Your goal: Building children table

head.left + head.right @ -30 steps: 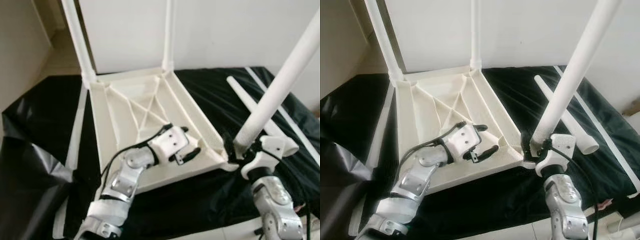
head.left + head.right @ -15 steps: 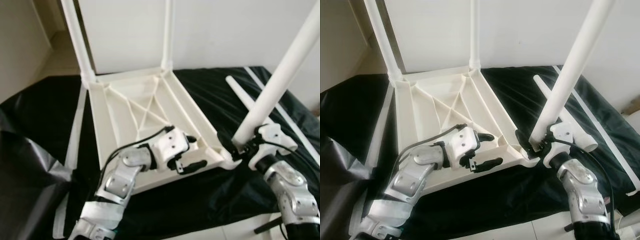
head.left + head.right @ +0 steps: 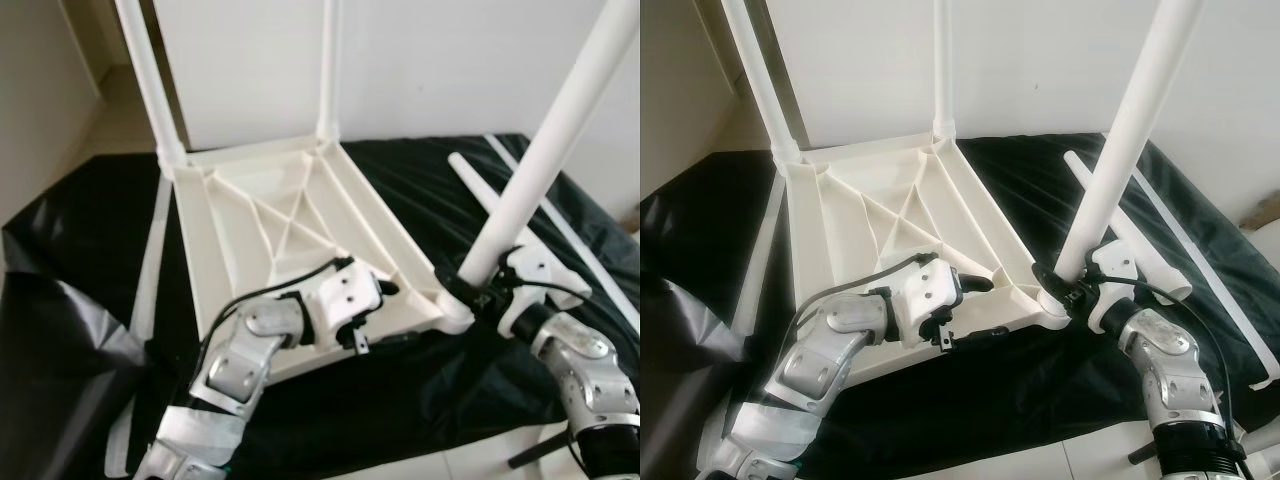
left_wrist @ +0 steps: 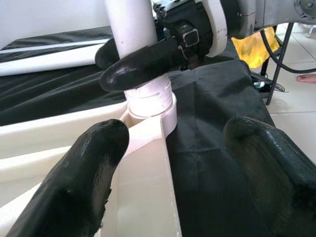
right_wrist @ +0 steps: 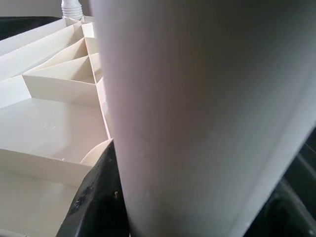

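— Fitting the third leg, is it?

— So it looks; the upside-down tabletop [image 3: 290, 225] lies on the black sheet [image 3: 90, 230] that covers the desk, with two legs [image 3: 150, 90] already upright in its far corners; the right hand [image 3: 1065, 290] is clamped on the base of a third leg [image 3: 1120, 150], which stands a little tilted in the socket [image 4: 150, 106] at the tabletop's near right corner.

— And the left hand [image 3: 375, 315]?

— It sits at the tabletop's near edge, just beside that corner; its fingers [image 4: 94, 163] stand apart, one on the plastic inside the rim and the other over the black sheet outside it, so it straddles the edge without gripping.

— What does the next move call for?

— Probably bringing the leg upright and turning or pressing it home while the left hand steadies the tabletop; whether the leg is fully seated cannot be told.

— Anything left after that?

— A fourth leg [image 3: 490, 205] lies loose on the sheet toward the desk's right edge; the near left corner looks unfilled.
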Available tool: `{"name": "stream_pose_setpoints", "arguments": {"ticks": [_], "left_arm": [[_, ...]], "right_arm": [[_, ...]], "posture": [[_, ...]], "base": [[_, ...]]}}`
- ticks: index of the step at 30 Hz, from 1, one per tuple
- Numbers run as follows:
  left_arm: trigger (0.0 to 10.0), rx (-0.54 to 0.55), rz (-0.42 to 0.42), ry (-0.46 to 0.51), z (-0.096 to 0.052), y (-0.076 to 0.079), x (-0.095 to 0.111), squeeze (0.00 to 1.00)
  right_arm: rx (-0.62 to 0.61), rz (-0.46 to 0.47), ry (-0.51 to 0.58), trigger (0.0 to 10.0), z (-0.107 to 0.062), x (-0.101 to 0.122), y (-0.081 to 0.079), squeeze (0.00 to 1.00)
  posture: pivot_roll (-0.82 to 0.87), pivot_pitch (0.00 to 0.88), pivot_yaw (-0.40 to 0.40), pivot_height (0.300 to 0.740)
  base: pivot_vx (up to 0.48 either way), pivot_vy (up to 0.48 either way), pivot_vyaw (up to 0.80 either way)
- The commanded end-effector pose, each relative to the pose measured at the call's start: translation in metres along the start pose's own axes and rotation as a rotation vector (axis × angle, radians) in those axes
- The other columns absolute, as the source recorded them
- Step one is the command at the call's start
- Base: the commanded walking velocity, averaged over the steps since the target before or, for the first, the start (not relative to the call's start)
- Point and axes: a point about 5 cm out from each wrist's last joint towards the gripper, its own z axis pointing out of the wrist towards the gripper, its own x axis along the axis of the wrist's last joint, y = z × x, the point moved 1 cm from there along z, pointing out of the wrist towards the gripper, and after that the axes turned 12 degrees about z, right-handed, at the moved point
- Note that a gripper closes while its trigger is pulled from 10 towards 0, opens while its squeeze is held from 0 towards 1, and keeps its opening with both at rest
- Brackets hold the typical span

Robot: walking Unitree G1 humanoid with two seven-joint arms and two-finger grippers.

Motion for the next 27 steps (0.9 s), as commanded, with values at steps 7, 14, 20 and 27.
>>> {"name": "stream_pose_setpoints", "arguments": {"ticks": [7, 14, 20, 27], "left_arm": [[10.0, 0.008, -0.009, -0.012, 0.000, 0.001, -0.002, 0.00], [10.0, 0.039, -0.013, -0.022, 0.000, -0.001, -0.004, 0.00], [10.0, 0.094, -0.015, -0.070, 0.001, -0.009, -0.011, 0.00], [10.0, 0.091, -0.013, -0.076, 0.001, -0.009, -0.011, 0.00]], "right_arm": [[0.013, 0.083, -0.053, 10.0, 0.004, -0.021, -0.011, 0.00], [-0.105, 0.060, -0.051, 10.0, 0.006, -0.024, -0.016, 0.00], [-0.336, 0.047, -0.018, 10.0, 0.007, -0.024, -0.017, 0.00], [-0.520, 0.128, 0.002, 10.0, 0.006, -0.028, -0.017, 0.00]], "posture": [[-0.03, 0.000, -0.036, 0.740], [-0.03, 0.000, -0.036, 0.740], [-0.04, 0.000, -0.031, 0.740], [-0.04, 0.000, -0.028, 0.740]], "base": [[0.000, 0.000, 0.00], [0.000, 0.000, 0.00], [0.000, 0.000, 0.00], [0.000, 0.000, 0.00]]}}
